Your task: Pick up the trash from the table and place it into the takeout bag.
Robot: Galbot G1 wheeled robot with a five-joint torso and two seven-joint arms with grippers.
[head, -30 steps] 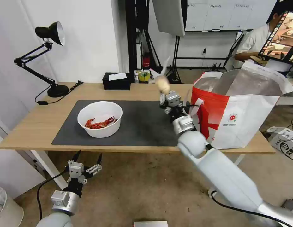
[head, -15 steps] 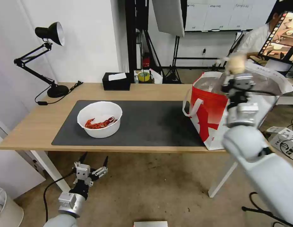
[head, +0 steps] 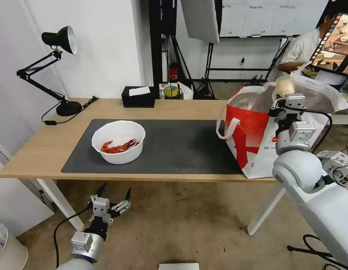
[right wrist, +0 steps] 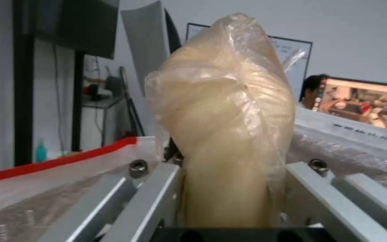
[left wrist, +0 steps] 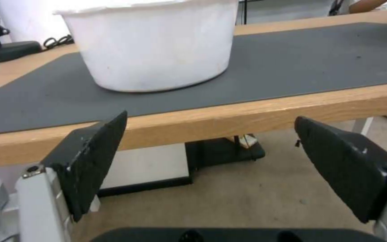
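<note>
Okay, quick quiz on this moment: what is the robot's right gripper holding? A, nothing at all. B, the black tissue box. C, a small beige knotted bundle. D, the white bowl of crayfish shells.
C. The right gripper is clamped on the small beige knotted bundle, raised at the takeout bag's open top, while the white bowl sits on the mat.

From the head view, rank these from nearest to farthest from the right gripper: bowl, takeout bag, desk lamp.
Right gripper holds the beige bundle over the bag.
1. Takeout bag, directly below it at the table's right end.
2. Bowl, on the mat's left part.
3. Desk lamp, far left back corner.
</note>
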